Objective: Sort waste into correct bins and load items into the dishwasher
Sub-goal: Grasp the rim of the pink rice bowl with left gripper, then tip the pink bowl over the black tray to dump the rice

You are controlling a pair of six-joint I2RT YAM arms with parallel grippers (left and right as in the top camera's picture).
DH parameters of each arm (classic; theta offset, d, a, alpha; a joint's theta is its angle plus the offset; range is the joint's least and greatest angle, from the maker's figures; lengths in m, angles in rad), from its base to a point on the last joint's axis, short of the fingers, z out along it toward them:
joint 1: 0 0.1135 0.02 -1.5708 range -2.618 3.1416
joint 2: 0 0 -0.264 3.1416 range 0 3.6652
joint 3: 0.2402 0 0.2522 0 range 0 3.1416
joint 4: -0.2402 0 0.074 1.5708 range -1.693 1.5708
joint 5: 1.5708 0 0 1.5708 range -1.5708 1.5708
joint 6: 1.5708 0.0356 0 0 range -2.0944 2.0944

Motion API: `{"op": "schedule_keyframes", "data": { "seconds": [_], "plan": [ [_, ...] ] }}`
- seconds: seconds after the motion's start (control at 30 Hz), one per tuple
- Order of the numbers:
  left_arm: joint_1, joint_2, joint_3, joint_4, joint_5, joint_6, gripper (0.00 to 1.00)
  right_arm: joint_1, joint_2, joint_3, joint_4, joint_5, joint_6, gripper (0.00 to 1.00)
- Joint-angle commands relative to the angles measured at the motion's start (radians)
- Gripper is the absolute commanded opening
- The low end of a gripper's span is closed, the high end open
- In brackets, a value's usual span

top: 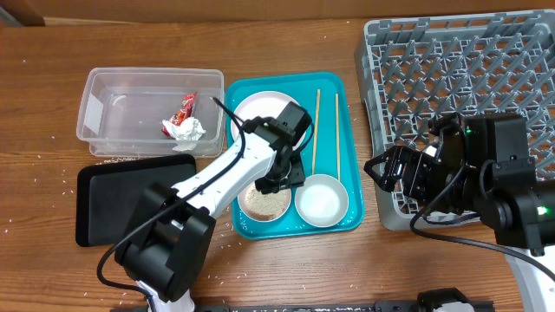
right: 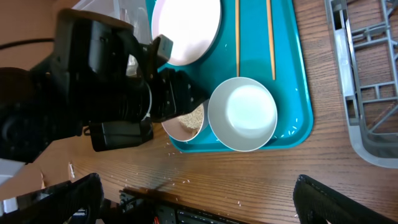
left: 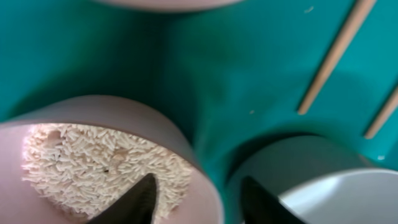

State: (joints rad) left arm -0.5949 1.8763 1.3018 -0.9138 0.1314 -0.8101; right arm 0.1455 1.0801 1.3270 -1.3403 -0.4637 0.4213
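Note:
On the teal tray [top: 349,95] lie a white plate [top: 257,106], two chopsticks [top: 316,130] and two bowls. One bowl [top: 263,203] holds rice grains [left: 87,162]; the pale bowl [top: 322,200] beside it is empty. My left gripper [left: 198,186] straddles the rice bowl's right wall, one finger [left: 146,196] over the rice, the other in the gap between the bowls. Contact with the wall does not show. My right gripper [top: 379,174] hangs open with nothing in it, by the front left corner of the grey dish rack [top: 468,78]. A red-and-white wrapper [top: 184,124] lies in the clear tub [top: 95,113].
A black tray [top: 113,204] lies in front of the clear tub, left of the teal tray. Loose rice grains [right: 186,180] dot the wood along the table's front edge. My left arm [right: 93,93] reaches across the teal tray's left side.

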Motion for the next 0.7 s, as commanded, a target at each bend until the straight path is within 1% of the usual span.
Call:
{"op": "schedule_keyframes", "data": {
  "seconds": [0.0, 0.1, 0.2, 0.33, 0.37, 0.5, 0.67],
  "plan": [
    [0.024, 0.001, -0.014, 0.011, 0.010, -0.021, 0.32, 0.006, -0.002, 0.015, -0.002, -0.001, -0.006, 1.00],
    [0.037, 0.001, -0.013, -0.005, 0.000, 0.000, 0.05, 0.006, -0.002, 0.015, -0.001, -0.001, -0.006, 1.00],
    [0.046, 0.000, -0.010, -0.051, -0.005, 0.037, 0.04, 0.006, -0.002, 0.015, -0.002, -0.001, -0.006, 1.00],
    [0.053, -0.022, 0.040, -0.133, -0.004, 0.147, 0.04, 0.006, -0.002, 0.015, -0.001, -0.001, -0.006, 1.00],
    [0.053, -0.044, 0.071, -0.163, -0.003, 0.194, 0.04, 0.006, -0.002, 0.015, 0.000, -0.001, -0.006, 1.00],
    [0.065, -0.141, 0.151, -0.240, 0.025, 0.287, 0.04, 0.006, -0.002, 0.015, 0.003, -0.001, -0.005, 1.00],
    [0.142, -0.291, 0.161, -0.270, 0.051, 0.318, 0.04, 0.006, -0.002, 0.015, 0.003, -0.001, -0.005, 1.00]
  ]
}}
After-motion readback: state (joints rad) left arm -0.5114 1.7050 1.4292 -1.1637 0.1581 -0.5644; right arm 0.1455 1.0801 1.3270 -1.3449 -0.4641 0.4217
